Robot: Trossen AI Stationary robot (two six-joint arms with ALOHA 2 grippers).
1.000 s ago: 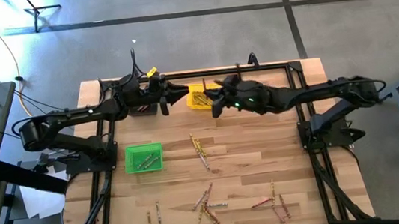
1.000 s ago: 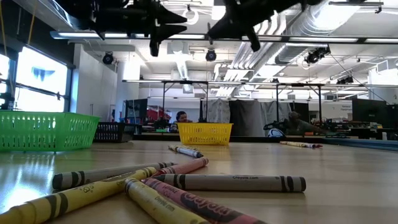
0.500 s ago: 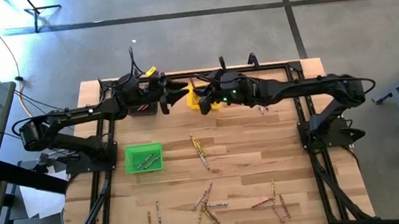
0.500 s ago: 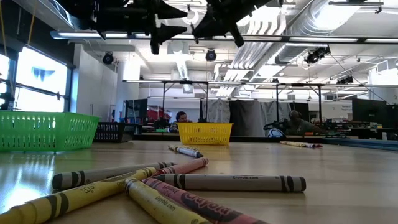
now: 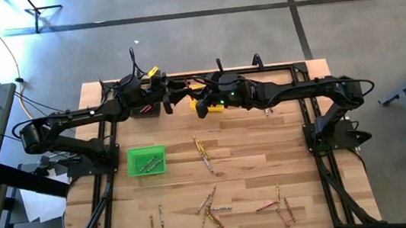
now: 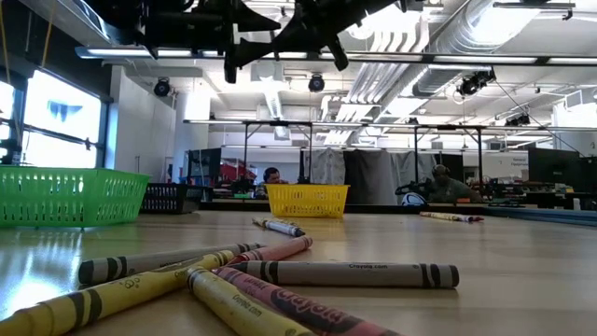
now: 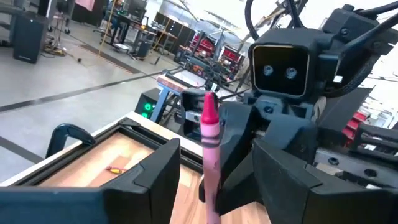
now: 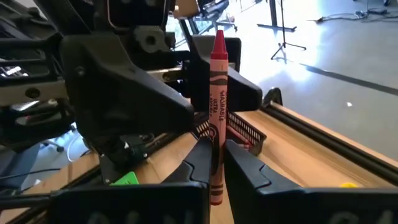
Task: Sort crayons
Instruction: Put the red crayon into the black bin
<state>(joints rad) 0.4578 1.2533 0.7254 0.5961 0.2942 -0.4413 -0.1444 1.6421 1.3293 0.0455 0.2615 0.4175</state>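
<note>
A red crayon point(image 8: 217, 81) stands upright in the air, high above the table's far edge, with my right gripper point(image 8: 214, 155) shut on it. My left gripper point(image 7: 211, 165) faces it from the table's left and is open. Its two fingers point(image 7: 158, 174) stand on either side of the crayon point(image 7: 209, 124) with a gap on each side. From above, the two grippers point(image 5: 179, 96) point(image 5: 196, 105) meet over the yellow bin point(image 5: 207, 100). Several more crayons point(image 5: 203, 151) point(image 5: 210, 209) point(image 5: 278, 205) lie flat on the wood. My right gripper pinches the red crayon's lower part point(image 8: 216, 149) between its two fingers, which come roughly level from the table's right and lie across the crayon. The crayon stands upright with its tip up. Its bottom end shows just below the fingers, lifted clear of table and bins.
A green bin point(image 5: 146, 160) with a few crayons sits at the left. A black bin point(image 5: 145, 107) lies under my left arm at the far edge. In the low view a heap of crayons point(image 6: 280, 275) lies close by, and people sit in the room beyond.
My right gripper has travelled toward the table's left and slightly up, carrying the red crayon upright until it stands between my left gripper's fingers.
</note>
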